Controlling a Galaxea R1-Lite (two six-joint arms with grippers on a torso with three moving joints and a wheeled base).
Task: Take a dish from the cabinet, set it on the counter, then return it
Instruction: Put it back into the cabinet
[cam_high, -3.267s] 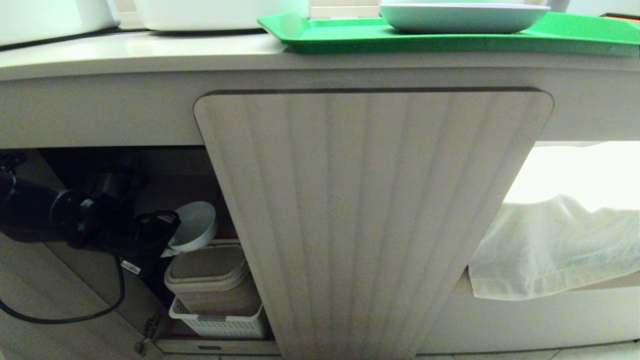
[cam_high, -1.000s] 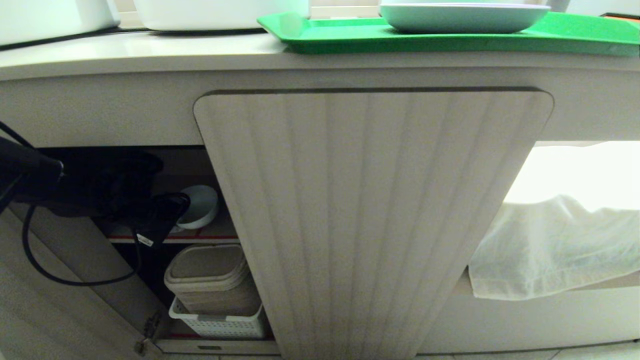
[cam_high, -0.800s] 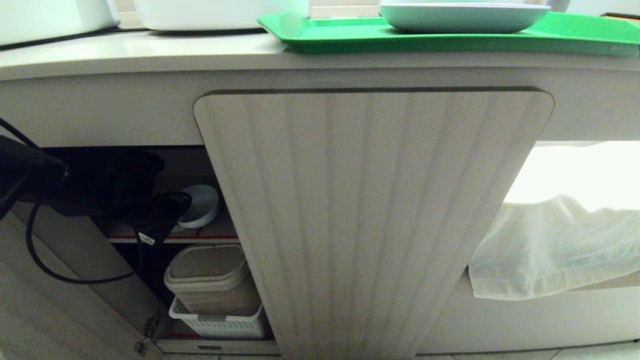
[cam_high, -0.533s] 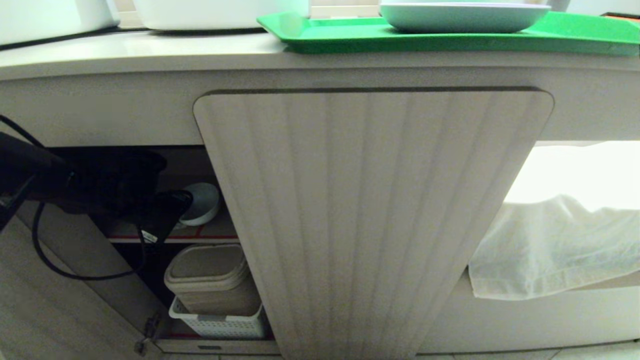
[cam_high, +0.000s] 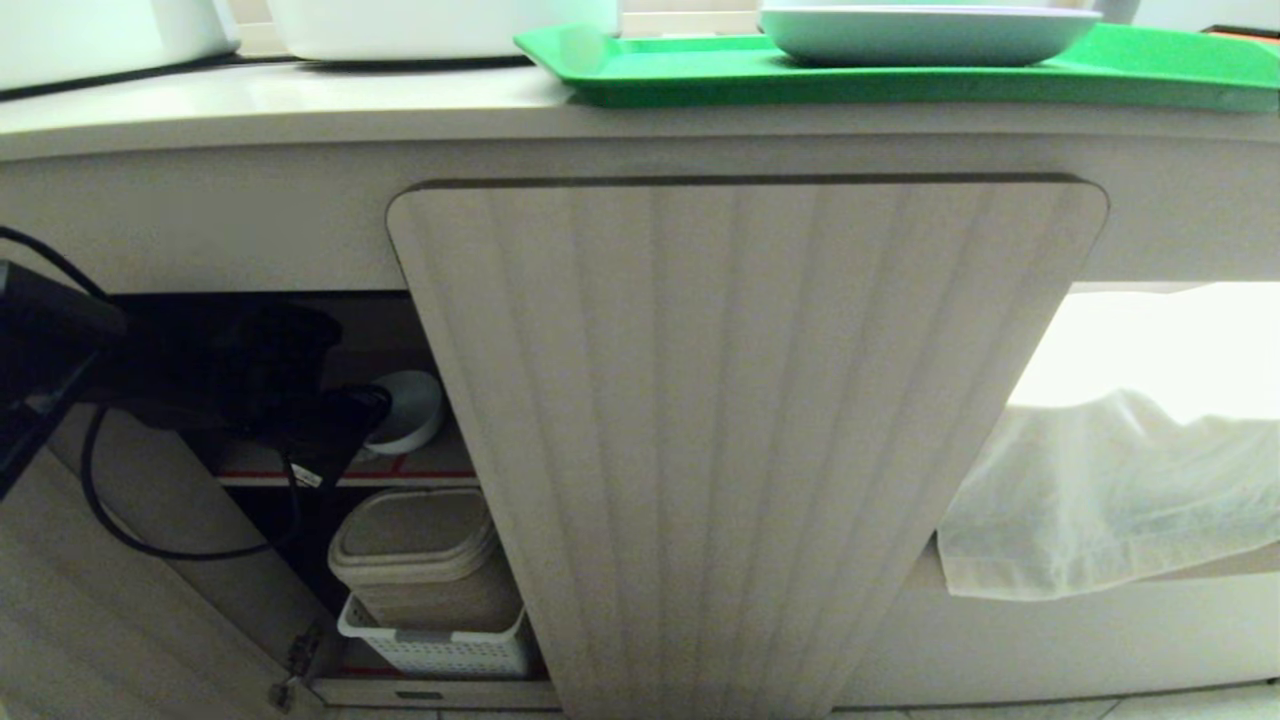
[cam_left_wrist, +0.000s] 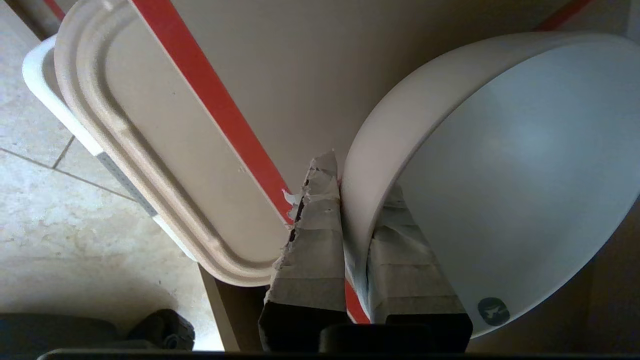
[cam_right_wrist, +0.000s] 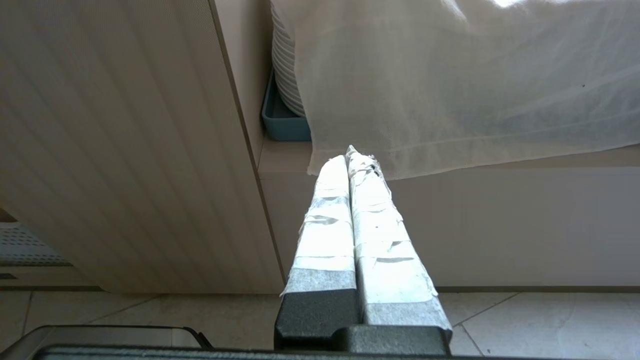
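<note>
1. Right now the left tool (cam_left_wrist: 356, 200) is clamped on the rim of the white bowl (cam_left_wrist: 505, 165), one taped finger (cam_left_wrist: 312, 240) outside the wall, the other inside. I judge this the return leg: bowl is inside the cabinet (cam_high: 740, 420), over the red-taped shelf (cam_high: 420, 470), tilted on edge, not seated.
2. Risk: thin rim pinch on glossy ceramic. If the bowl's weight swings it, I'd expect it to pivot or slide out between the pads.
3. Risk: releasing while tilted. Foot isn't flat on the shelf that I can see; it could roll toward the red edge and drop onto the lidded beige container (cam_high: 425, 550) in the white basket (cam_high: 440, 645) below.
4. Risk: outer finger sits just beside the shelf's front edge in the wrist view. Lowering further could catch the tape or jam the finger against the board.
5. Risk: tight opening. Arm and cable (cam_high: 150, 530) crowd the gap beside the fluted door (cam_high: 740, 420); I could snag on withdrawal.
6. Right tool (cam_right_wrist: 352, 200) is parked low, fingers pressed together on nothing, facing the white cloth (cam_right_wrist: 450, 80). No concern.
7. Tabletop (cam_high: 300, 100) with green tray (cam_high: 700, 70) is out of play.
</note>
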